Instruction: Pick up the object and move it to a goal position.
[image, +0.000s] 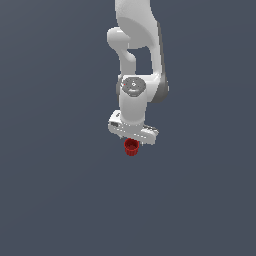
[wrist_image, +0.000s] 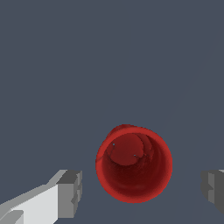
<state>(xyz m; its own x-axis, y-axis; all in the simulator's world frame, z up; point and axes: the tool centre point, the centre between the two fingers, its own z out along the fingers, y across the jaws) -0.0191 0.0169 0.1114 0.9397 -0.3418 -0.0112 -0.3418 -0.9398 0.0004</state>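
In the exterior view, the white arm reaches down from the top edge of the frame, just right of centre, and ends in the gripper, whose wide white bar sits a little above the middle of the picture. Directly beneath that bar is the object, a small dark-red cup with a ribbed side and a hollow top, much narrower than the bar above it. It appears upright, just below the gripper body at the centre of the frame. The fingers themselves cannot be made out from this angle, so this view does not show how wide they stand or whether they touch the cup. All around lies a plain dark grey-blue surface.

The wrist view supplies what the exterior view hides. It looks straight down into the cup, which fills the lower middle of the frame, its round rim and inner floor plainly visible. One grey finger pad shows at the lower left and the other at the lower right edge, with the cup roughly midway between them. The fingers are spread wide, each with a clear gap of grey surface between it and the cup's wall. They hold nothing.
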